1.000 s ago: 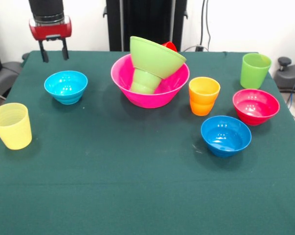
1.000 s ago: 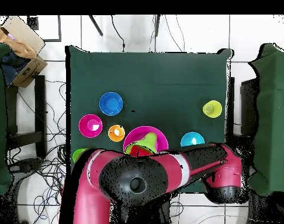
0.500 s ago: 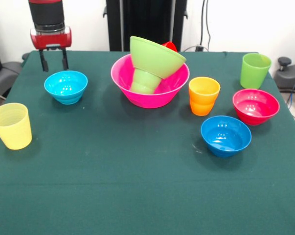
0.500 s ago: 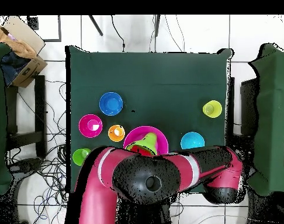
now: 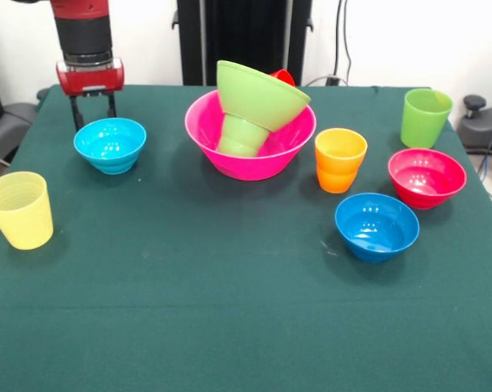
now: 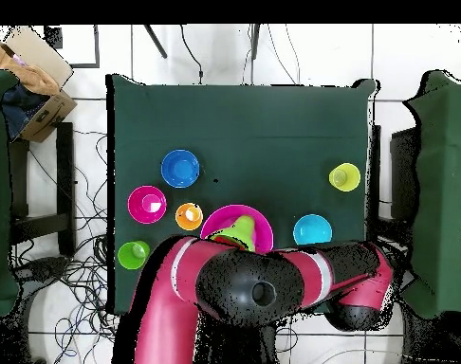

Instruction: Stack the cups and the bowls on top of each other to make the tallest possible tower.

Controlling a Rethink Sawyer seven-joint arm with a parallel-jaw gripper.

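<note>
The gripper [image 5: 94,111] hangs just behind the light blue bowl [image 5: 109,144], its two black fingers [image 5: 77,112] a little apart and holding nothing. To the right stands the tower [image 5: 254,122]: a big pink bowl [image 5: 250,155] with a small green cup [image 5: 242,135] inside, and a lime green bowl [image 5: 258,94] leaning crooked on top. The yellow cup [image 5: 19,210] sits near the table's [image 5: 229,310] left edge.

red cup [image 5: 284,77] mostly behind lime green bowl [image 5: 258,94]
</note>
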